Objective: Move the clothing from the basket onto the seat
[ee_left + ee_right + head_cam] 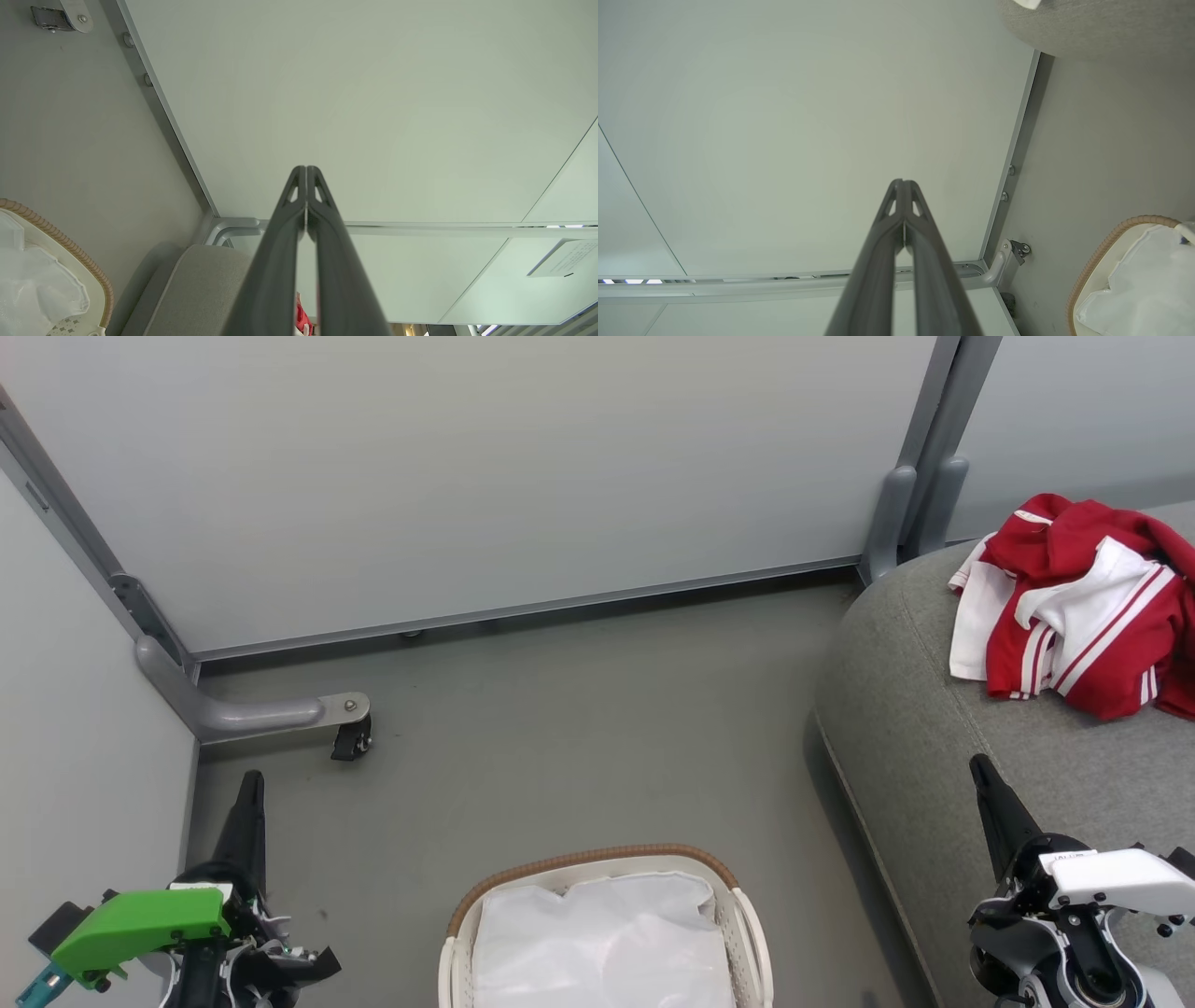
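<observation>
Nearest, at the lower left of the head view, the left end effector (250,789) points away over the floor, its two long dark fingers pressed together with nothing between them (its own wrist camera shows the tips (306,171) meeting). At the lower right, the right end effector (980,767) is likewise pressed together and empty, and it hangs above the near part of the seat.

Between the two arms, at the near edge, stands the oval off-white perforated plastic basket (597,857) with a brown woven rim. Inside it lies a plain white cloth liner (597,943), rumpled, with no red showing on top of it. The basket stands on the smooth grey floor (560,709), just left of the seat and apart from it.

To the right is the large grey woven-fabric upholstered seat (934,756), with a rounded edge and a stitched seam along its side. Farther back on it, at the far right, the bright red soft clothing (1083,607) with white stripe trim and white panels lies in a crumpled heap, well apart from both end effectors and from the basket.

At the far left a grey metal foot with a small black caster (351,739) rests on the floor. Beyond it, pale grey partition panels (467,476) in metal frames close the scene.
</observation>
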You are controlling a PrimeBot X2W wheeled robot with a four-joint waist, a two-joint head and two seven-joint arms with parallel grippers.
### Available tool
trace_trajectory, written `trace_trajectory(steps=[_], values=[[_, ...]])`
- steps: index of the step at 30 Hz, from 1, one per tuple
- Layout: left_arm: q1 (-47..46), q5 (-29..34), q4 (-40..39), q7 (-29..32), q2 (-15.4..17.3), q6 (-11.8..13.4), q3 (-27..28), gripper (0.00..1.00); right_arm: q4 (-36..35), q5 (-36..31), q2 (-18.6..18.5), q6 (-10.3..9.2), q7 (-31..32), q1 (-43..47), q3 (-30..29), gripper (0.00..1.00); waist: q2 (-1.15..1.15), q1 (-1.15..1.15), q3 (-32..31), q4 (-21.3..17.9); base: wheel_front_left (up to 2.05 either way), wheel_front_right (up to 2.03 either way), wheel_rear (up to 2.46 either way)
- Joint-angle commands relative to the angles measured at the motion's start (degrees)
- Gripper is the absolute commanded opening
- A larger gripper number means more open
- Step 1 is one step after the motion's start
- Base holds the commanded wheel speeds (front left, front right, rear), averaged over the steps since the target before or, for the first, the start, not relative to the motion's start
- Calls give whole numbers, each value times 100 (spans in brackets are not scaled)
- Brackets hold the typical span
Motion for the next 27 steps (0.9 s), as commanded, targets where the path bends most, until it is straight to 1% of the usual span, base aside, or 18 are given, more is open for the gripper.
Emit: trace_trajectory(steps=[1,27], values=[[-57,-18,-5,17,31,-24,10,0,-21,18,-34,0,7,-47,-10,0,0,0,0,0,0,0,0],[-57,-18,-7,18,31,-24,11,0,-21,18,-34,0,7,-46,-10,0,0,0,0,0,0,0,0]])
